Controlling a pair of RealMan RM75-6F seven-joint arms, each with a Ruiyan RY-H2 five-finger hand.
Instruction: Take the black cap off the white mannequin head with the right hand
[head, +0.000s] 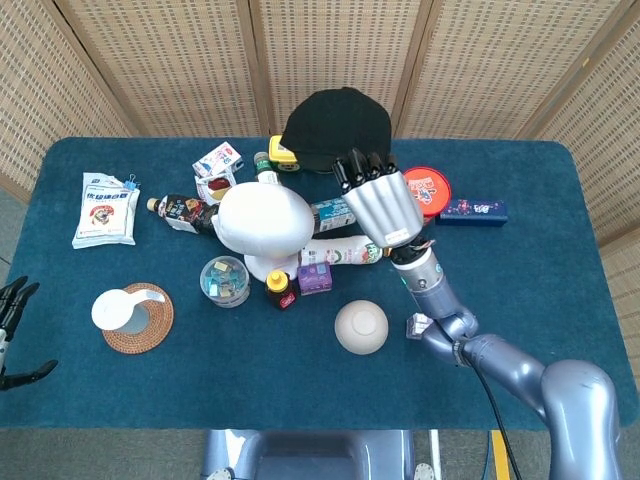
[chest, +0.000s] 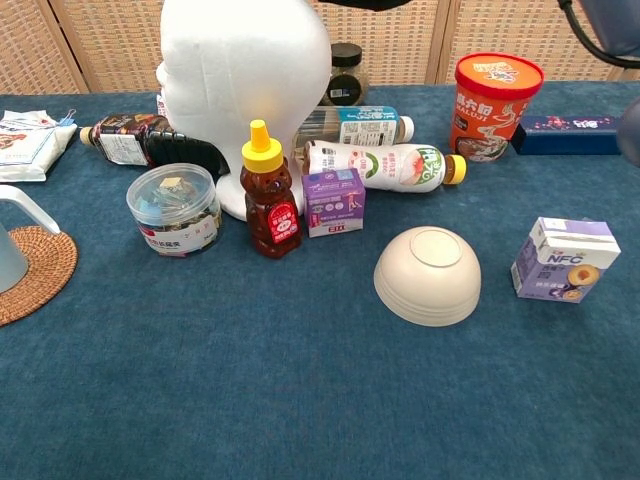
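The black cap (head: 335, 128) hangs in the air over the back of the table, clear of the white mannequin head (head: 265, 222). My right hand (head: 378, 200) grips the cap's near edge, its dark fingers curled over the fabric. The mannequin head stands bare and upright among the bottles; in the chest view the mannequin head (chest: 245, 80) fills the upper left, and only a sliver of the cap (chest: 365, 3) shows at the top edge. My left hand (head: 12, 310) rests at the table's front left edge, fingers apart and empty.
Around the head lie bottles (head: 342, 251), a honey bottle (chest: 271, 203), a purple carton (chest: 334, 201) and a clear jar (chest: 173, 209). An upturned bowl (chest: 427, 274), a small carton (chest: 562, 259), a red cup (chest: 487, 104) and a blue box (head: 472, 211) stand to the right.
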